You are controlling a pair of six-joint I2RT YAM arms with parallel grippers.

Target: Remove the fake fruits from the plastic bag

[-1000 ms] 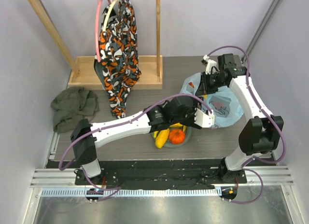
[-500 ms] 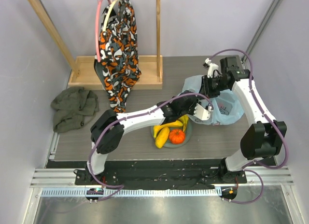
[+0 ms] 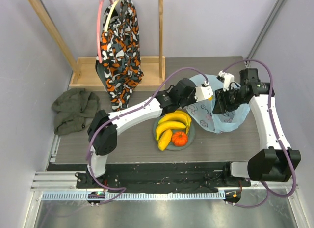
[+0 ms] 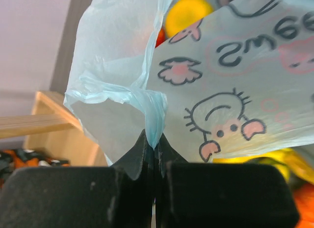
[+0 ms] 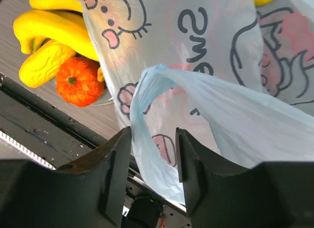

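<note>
At the plastic bag (image 4: 117, 51) rim, my left gripper (image 4: 154, 145) is pinching film, my right gripper (image 5: 153, 139) gaping astride a handle (image 5: 196, 88). Next, likely: spreading the mouth.

Both arms are the same build, nothing fancy: the left arm (image 3: 135, 117) and right arm (image 3: 265, 122) have glossy white link shells with chunky black joint housings (image 3: 100, 139) at the bends. A purple cable (image 3: 188, 69) runs along the outside of each one in loose loops rather than being tucked in. The wrists are black blocks with a small white plastic piece (image 3: 203, 93) near the end. Up close, the left gripper (image 4: 153, 147) and right gripper (image 5: 153, 154) both have thick matte black fingers (image 5: 115, 164), wedge-ish, with a faintly speckled surface.
</note>
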